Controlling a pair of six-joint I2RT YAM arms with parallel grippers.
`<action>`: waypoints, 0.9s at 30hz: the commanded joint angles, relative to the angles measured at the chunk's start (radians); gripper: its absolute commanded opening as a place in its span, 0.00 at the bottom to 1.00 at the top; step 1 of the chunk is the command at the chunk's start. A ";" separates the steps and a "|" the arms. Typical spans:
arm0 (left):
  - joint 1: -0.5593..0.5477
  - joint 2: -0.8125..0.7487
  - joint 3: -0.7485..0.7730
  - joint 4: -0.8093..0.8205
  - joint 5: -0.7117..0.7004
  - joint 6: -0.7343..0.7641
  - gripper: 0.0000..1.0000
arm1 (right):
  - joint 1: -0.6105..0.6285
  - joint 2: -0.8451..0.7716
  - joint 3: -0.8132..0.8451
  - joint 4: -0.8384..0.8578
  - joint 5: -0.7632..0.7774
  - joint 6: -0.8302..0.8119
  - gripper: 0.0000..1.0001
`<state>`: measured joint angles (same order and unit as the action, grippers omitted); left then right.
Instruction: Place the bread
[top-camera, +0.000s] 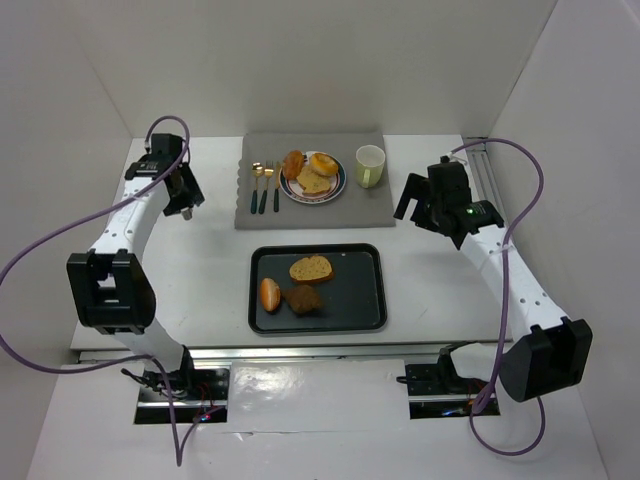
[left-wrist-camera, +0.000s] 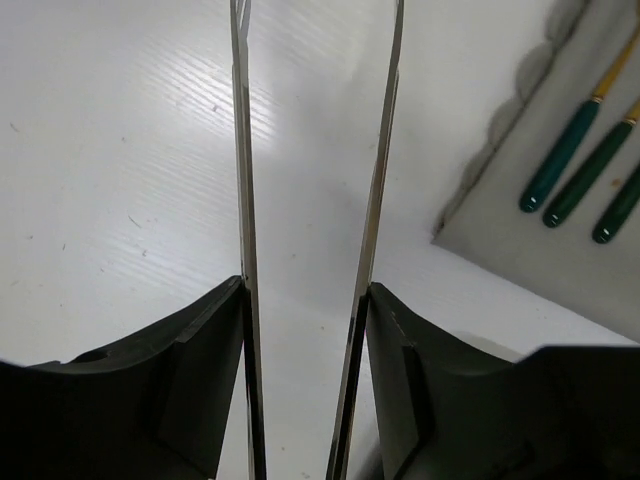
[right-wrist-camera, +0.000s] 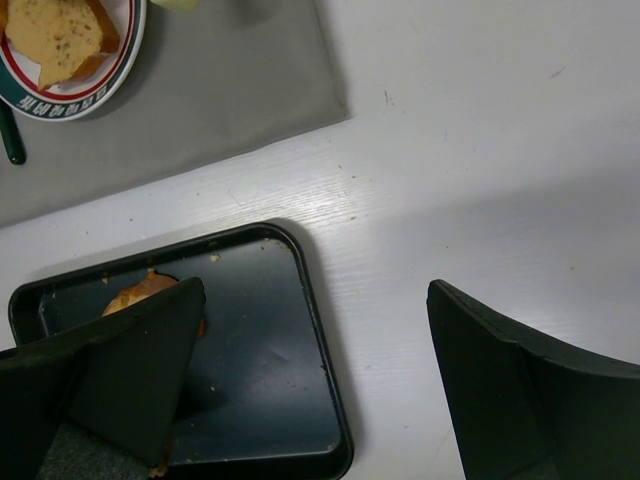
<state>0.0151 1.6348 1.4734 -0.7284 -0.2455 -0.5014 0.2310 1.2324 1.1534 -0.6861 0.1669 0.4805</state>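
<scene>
A black tray (top-camera: 357, 290) lies in the middle of the table. It holds a light bread slice (top-camera: 311, 268), a bread roll (top-camera: 270, 294) and a dark bread slice (top-camera: 303, 299). A plate (top-camera: 340, 186) on the grey mat (top-camera: 370, 205) holds more bread (top-camera: 312, 182). My left gripper (top-camera: 183, 206) holds metal tongs over the bare table left of the mat; their thin arms (left-wrist-camera: 243, 180) stand apart. My right gripper (top-camera: 424, 207) is wide open and empty, right of the mat. In the right wrist view the tray's right rim (right-wrist-camera: 322, 335) shows between its fingers.
A pale green cup (top-camera: 370, 166) stands on the mat right of the plate. Green-handled cutlery (top-camera: 265, 186) lies left of the plate and shows in the left wrist view (left-wrist-camera: 560, 160). White walls close in the table on three sides.
</scene>
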 joint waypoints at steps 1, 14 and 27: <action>0.032 0.040 0.002 0.153 0.035 -0.039 0.62 | -0.005 0.006 0.011 0.036 -0.007 -0.011 0.99; 0.063 0.145 0.109 0.092 0.094 0.004 0.93 | -0.005 0.005 0.029 0.026 0.029 -0.011 0.99; -0.213 -0.197 0.050 0.012 0.310 0.055 0.94 | -0.005 0.087 0.069 -0.006 0.069 0.017 0.99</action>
<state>-0.1291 1.5169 1.5913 -0.7116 -0.0566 -0.4698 0.2310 1.3029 1.1839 -0.6872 0.2146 0.4847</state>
